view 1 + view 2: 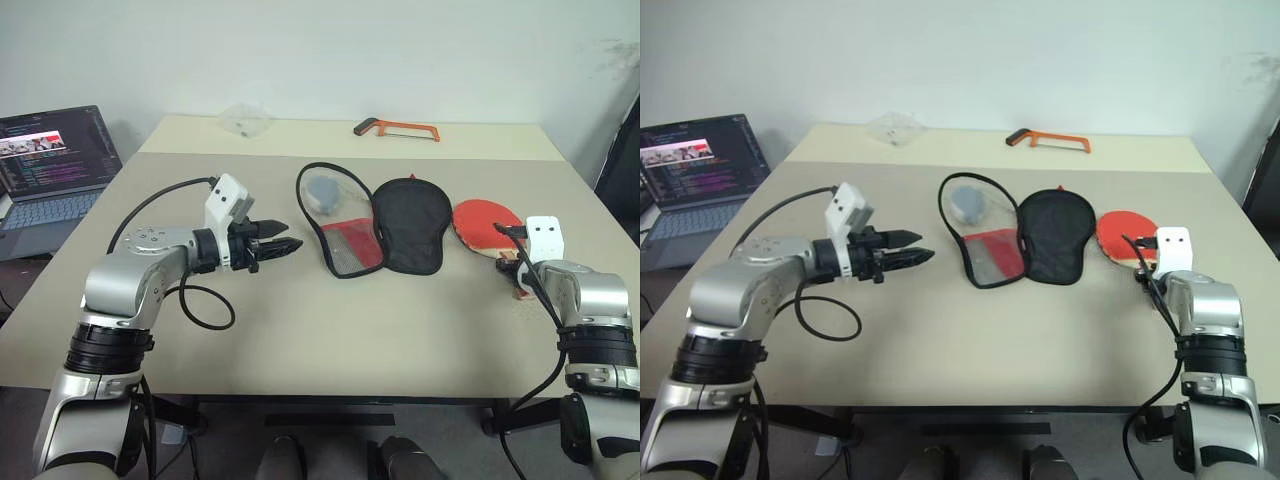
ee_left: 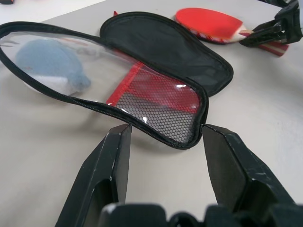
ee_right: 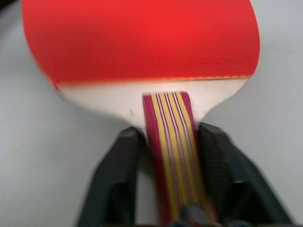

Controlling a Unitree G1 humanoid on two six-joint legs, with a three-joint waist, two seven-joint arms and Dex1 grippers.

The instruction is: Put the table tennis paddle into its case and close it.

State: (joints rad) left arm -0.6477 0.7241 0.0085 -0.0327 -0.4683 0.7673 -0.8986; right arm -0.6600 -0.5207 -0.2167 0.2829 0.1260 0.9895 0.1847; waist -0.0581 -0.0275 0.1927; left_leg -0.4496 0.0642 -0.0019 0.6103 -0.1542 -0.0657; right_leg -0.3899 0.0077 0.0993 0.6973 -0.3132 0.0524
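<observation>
The paddle [image 1: 487, 222] lies on the table [image 1: 330, 330], just right of the open case [image 1: 375, 225]. The right claw [image 3: 165, 156] has a finger on each side of the paddle's handle, pressed close, gripping it. From above, the wrist hides most of the handle. The left claw [image 1: 277, 243] hangs open and empty, left of the case. A saw [image 1: 396, 128] lies at the far edge.

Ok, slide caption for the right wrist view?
Right gripper straddling the table tennis paddle handle on the table.
</observation>
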